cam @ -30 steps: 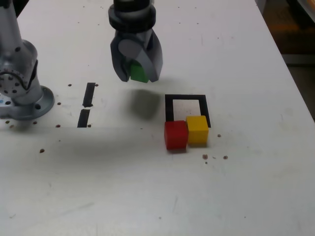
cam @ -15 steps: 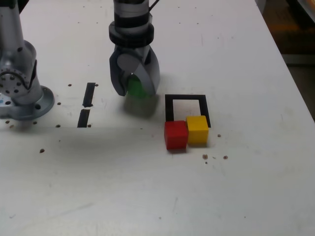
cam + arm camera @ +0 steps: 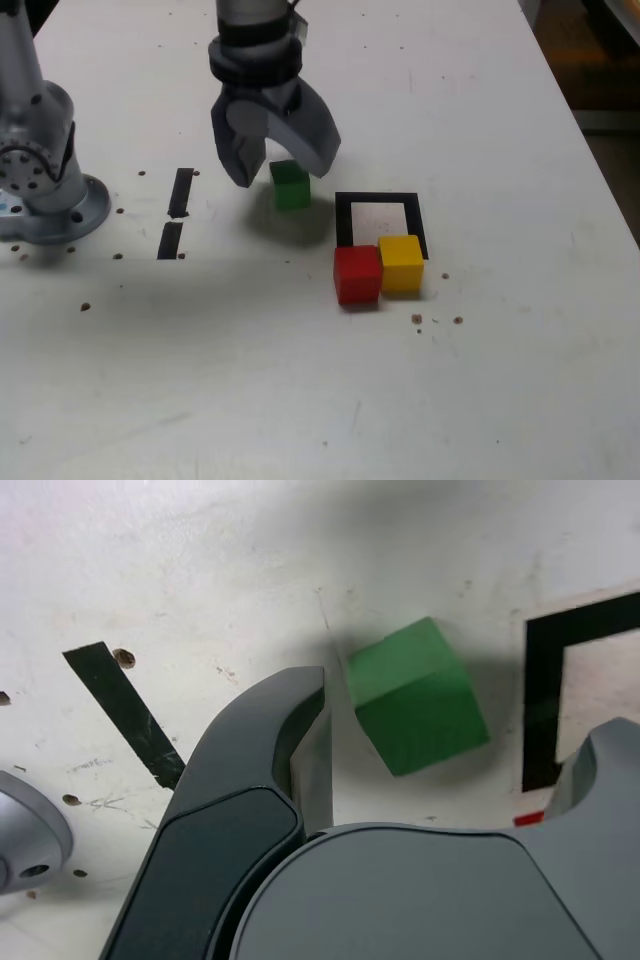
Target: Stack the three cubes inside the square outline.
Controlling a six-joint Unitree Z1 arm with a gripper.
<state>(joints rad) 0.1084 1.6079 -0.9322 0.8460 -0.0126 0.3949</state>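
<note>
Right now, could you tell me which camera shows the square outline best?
The exterior view: the square outline appears nearly whole there, with the red cube and yellow cube covering its near edge. The wrist view catches only one corner of it, the rest cut off by the picture edge and the gripper body.
</note>
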